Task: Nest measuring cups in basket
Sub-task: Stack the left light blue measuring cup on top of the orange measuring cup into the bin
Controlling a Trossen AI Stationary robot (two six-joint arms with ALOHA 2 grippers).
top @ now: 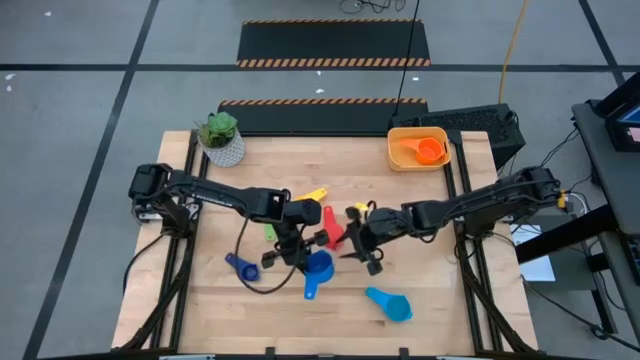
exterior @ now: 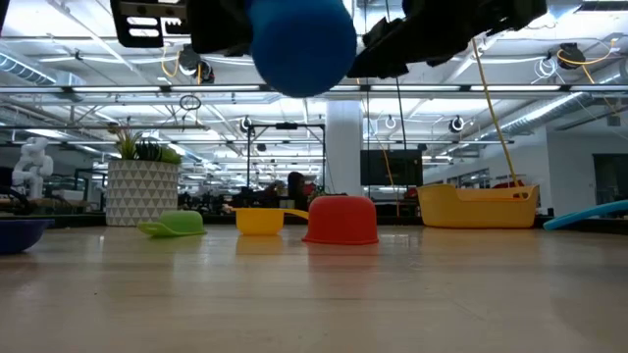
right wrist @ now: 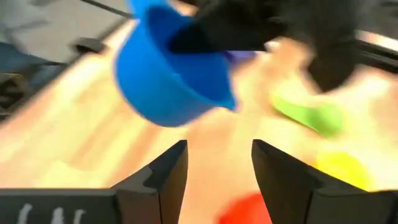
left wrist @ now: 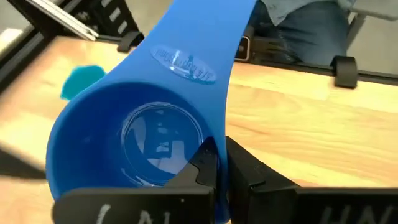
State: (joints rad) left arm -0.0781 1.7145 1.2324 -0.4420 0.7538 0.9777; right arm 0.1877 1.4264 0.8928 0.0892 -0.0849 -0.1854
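Holding the blue cup (top: 318, 266) by its rim, the left gripper (top: 297, 250) is pinched tight on the cup wall near the middle of the bench (top: 430, 300). In the low view the blue cup (exterior: 302, 44) hangs up in the air, well above the wood. From the left wrist you look down into the blue cup (left wrist: 137, 134), and its flat handle points away from the fingers (left wrist: 205, 165) that clamp its edge. The right gripper (top: 362, 247) is just beside it, with its fingers partly open and nothing between them. In the right wrist view its two fingers (right wrist: 165, 171) stand apart, and the blue cup (right wrist: 168, 78) floats in front of them. The red cup (top: 330, 222) sits upside down on the bench between the two arms. The yellow cup (top: 308, 196) and the green cup (top: 270, 232) lie near the left arm. The dark blue cup (top: 241, 267) lies on the bench near the left arm too. The light blue cup (top: 391, 305) lies alone toward the front of the bench. The basket (top: 400, 160) sits at the far right corner, well apart from the grippers, and the orange cup (top: 428, 151) lies inside it. A white pot with a plant (top: 221, 138) stands at the far left corner.
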